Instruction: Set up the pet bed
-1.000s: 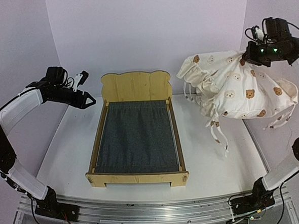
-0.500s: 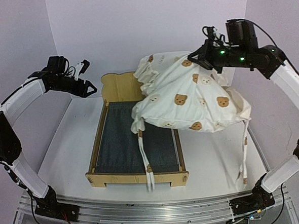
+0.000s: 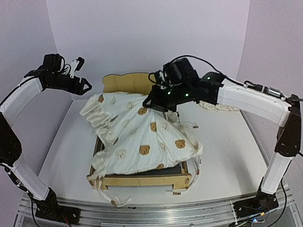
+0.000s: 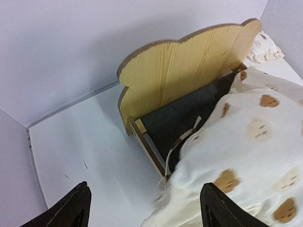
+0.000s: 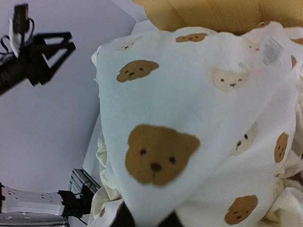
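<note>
The plywood pet bed [image 3: 134,83] stands mid-table, its bear-ear headboard at the back; the headboard and dark grey base show in the left wrist view [image 4: 184,71]. The cream bear-print cushion [image 3: 142,137] is draped over most of the bed, its tie strings hanging off the front. My right gripper [image 3: 153,104] is opening at the cushion's top edge above the bed; the cushion fills the right wrist view [image 5: 189,132]. My left gripper [image 3: 85,86] is open and empty, hovering at the bed's back left corner, fingers [image 4: 71,210] wide apart.
A small ruffled bear-print pillow [image 3: 215,105] lies at the back right, mostly hidden behind my right arm. Lilac walls close in the back and both sides. The white table [image 3: 66,149] shows bare left of the bed.
My right gripper has swung the cushion from the back right leftward and down over the bed. The left gripper stayed near the headboard's left corner.
</note>
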Tool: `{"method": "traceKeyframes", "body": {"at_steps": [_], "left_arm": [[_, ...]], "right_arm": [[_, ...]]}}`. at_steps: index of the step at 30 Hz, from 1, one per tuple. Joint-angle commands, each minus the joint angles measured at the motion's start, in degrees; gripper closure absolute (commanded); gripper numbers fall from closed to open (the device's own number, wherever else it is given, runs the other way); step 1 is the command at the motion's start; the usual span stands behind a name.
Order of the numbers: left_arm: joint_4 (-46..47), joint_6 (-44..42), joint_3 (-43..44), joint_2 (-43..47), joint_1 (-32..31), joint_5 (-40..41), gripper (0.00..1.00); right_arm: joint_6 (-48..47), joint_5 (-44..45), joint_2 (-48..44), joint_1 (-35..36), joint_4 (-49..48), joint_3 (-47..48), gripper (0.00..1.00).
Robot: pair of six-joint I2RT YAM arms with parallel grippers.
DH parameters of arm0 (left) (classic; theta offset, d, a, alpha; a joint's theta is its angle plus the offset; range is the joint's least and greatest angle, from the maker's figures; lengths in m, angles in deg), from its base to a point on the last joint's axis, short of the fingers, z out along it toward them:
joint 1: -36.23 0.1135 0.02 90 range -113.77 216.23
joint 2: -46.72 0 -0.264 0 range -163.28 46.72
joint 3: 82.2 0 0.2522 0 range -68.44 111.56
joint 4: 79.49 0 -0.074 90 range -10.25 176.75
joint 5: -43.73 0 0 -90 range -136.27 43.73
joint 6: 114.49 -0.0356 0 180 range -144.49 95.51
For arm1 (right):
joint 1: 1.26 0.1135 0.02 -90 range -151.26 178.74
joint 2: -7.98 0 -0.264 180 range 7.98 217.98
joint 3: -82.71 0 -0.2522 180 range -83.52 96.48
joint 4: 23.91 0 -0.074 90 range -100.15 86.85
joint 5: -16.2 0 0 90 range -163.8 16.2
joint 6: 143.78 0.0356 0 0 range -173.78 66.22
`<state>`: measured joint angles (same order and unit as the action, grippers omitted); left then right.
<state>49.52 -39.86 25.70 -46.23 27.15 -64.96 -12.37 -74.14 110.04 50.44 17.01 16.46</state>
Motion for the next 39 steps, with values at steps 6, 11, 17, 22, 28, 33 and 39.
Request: {"method": "traceKeyframes", "body": {"at_steps": [6, 11, 17, 22, 28, 33, 39], "left_arm": [[-1.02, -3.51, -9.09, -2.11, 0.18, 1.42, 0.19], [-0.15, -4.93, -11.50, -2.86, 0.45, 3.43, 0.17], [0.67, -2.01, -11.21, -8.13, 1.79, 1.26, 0.16], [3.62, -0.87, -11.45, -11.17, 1.88, -4.20, 0.14], [7.79, 1.00, -11.74, -14.99, 1.79, -10.43, 0.22], [9.25, 1.88, -9.74, -17.15, 1.65, -13.93, 0.59], [11.66, 1.42, -5.41, -17.62, 0.93, -14.06, 1.00]], "right_arm": [[-14.72, -0.67, 3.76, -1.01, 16.95, 10.92, 0.03], [-14.05, -0.18, 3.91, -13.03, 17.01, 11.45, 0.22], [-15.15, -1.53, 15.26, -18.97, 15.71, 19.37, 0.36], [-11.69, -10.54, 26.41, -20.52, 9.87, 27.21, 0.40], [-1.35, -19.88, 32.15, -20.49, -1.86, 23.64, 0.46], [2.83, -24.40, 31.94, -20.23, -8.31, 17.62, 0.65], [1.19, -20.95, 22.87, -20.19, -8.92, 9.30, 1.00]]}}
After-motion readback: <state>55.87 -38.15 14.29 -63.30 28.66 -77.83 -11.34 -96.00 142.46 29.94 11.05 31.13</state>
